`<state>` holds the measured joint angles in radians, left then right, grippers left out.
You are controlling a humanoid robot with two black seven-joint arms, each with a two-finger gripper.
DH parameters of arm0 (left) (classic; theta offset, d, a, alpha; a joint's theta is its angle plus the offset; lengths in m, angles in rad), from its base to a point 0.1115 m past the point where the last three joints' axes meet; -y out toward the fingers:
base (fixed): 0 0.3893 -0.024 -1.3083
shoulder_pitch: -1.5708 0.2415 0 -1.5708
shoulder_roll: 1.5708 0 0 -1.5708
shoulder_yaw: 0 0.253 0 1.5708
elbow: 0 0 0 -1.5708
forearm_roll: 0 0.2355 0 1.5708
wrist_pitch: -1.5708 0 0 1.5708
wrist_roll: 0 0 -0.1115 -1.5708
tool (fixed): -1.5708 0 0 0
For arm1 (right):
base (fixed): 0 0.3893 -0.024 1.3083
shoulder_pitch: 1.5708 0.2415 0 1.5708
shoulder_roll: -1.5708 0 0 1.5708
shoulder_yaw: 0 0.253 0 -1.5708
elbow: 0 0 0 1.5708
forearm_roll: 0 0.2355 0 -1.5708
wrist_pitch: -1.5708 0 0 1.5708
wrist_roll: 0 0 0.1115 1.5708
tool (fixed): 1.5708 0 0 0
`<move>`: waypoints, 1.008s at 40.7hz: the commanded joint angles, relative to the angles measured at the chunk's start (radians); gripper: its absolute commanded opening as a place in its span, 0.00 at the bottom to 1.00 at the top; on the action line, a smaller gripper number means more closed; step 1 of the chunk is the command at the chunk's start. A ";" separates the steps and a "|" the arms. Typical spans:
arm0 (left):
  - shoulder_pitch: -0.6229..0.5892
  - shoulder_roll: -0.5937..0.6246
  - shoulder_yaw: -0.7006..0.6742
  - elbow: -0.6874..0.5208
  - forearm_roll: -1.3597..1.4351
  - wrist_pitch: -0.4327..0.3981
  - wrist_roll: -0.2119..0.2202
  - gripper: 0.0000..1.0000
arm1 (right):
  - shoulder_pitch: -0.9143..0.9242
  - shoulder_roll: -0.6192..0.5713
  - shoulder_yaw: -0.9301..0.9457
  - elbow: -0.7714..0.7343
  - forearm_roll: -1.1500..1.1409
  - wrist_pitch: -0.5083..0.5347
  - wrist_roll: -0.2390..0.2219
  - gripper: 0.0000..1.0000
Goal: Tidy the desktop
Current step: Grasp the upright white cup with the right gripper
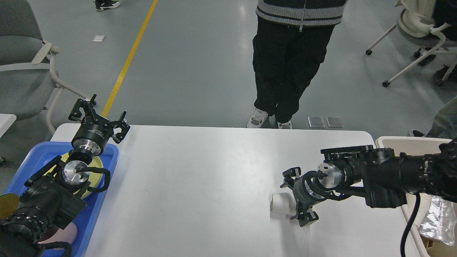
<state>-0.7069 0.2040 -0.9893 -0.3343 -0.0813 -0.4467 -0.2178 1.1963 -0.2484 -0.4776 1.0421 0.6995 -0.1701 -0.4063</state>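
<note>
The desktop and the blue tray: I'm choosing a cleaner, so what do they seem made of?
The desktop looks like white laminate or coated board with a smooth matte finish; it shows only soft, diffuse light patches. The blue tray looks like moulded plastic, with a rounded rim, uniform colour and slight sheen. Neither is certain from sight alone.

Tabletop (214,178) plain matte white, no pattern. Blue tray (107,167) at its left edge, with a pale yellow round item (96,167) inside and something pinkish (66,233) at the near end. Gold-brown disc (8,205) at far left. Both arms black with bare silver metal at the wrist joints; left claw (98,117) black, right claw (298,196) black. Small white object (280,205) by the right claw. Beige bin (403,142) on the right holds crinkled silver foil (437,221). Floor (200,64) grey, glossy, with one yellow line (130,57). Chair (21,71) on left grey with white frame. Person (289,64): black trousers, grey-and-black striped hem, white shoes.
</note>
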 commanded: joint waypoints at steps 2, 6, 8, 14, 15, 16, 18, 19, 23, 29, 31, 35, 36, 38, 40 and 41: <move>0.000 0.000 0.000 0.000 0.000 -0.001 0.000 0.98 | -0.027 0.035 0.007 -0.056 -0.003 -0.034 0.003 0.90; 0.000 0.000 0.000 0.000 0.000 0.000 0.000 0.98 | -0.037 0.060 0.004 -0.054 -0.018 -0.043 0.006 0.47; 0.000 0.000 0.000 0.000 0.000 0.000 0.000 0.98 | -0.038 0.070 0.002 -0.053 -0.020 -0.045 0.006 0.36; 0.000 0.000 0.001 0.000 0.000 -0.001 0.000 0.98 | -0.038 0.081 0.000 -0.047 -0.021 -0.045 0.006 0.18; 0.000 0.000 0.000 0.000 0.000 0.000 0.000 0.98 | -0.035 0.083 0.002 -0.042 -0.024 -0.037 0.006 0.12; 0.000 0.000 0.000 0.000 0.000 0.000 0.000 0.98 | -0.034 0.083 0.002 -0.039 -0.026 -0.034 0.007 0.05; 0.000 0.000 0.000 0.000 0.000 0.000 0.000 0.98 | -0.027 0.083 0.004 -0.036 -0.029 -0.031 0.007 0.00; 0.000 0.000 0.000 0.000 0.000 -0.001 0.000 0.98 | -0.024 0.084 0.002 -0.037 -0.031 -0.037 0.007 0.00; 0.000 0.000 0.000 0.000 0.000 -0.001 0.000 0.98 | -0.012 0.084 0.002 -0.033 -0.032 -0.034 0.006 0.00; 0.000 0.000 0.000 0.000 0.000 -0.001 0.000 0.98 | 0.009 0.070 0.002 -0.024 -0.087 -0.035 0.000 0.00; 0.000 0.000 0.000 0.000 0.000 -0.001 0.000 0.98 | 0.031 0.054 0.000 -0.002 -0.107 -0.029 -0.002 0.00; 0.000 0.000 0.000 0.000 0.000 -0.001 0.000 0.98 | 0.141 -0.043 -0.003 0.117 -0.187 -0.002 -0.002 0.00; 0.000 0.002 0.000 0.000 0.000 -0.001 0.000 0.98 | 0.169 -0.064 -0.004 0.149 -0.211 0.017 -0.002 0.00; 0.000 0.000 0.000 0.000 0.000 -0.001 0.000 0.98 | 0.262 -0.127 -0.012 0.245 -0.308 0.102 -0.002 0.00; 0.001 0.000 0.000 0.000 0.000 0.000 0.000 0.98 | 0.336 -0.160 -0.038 0.303 -0.354 0.168 0.000 0.00; 0.000 0.000 0.000 0.000 0.000 0.000 0.000 0.98 | 0.374 -0.170 -0.058 0.331 -0.374 0.199 0.001 0.00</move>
<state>-0.7073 0.2044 -0.9893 -0.3344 -0.0816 -0.4475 -0.2178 1.3998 -0.3332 -0.4861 1.2251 0.4509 -0.1139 -0.4081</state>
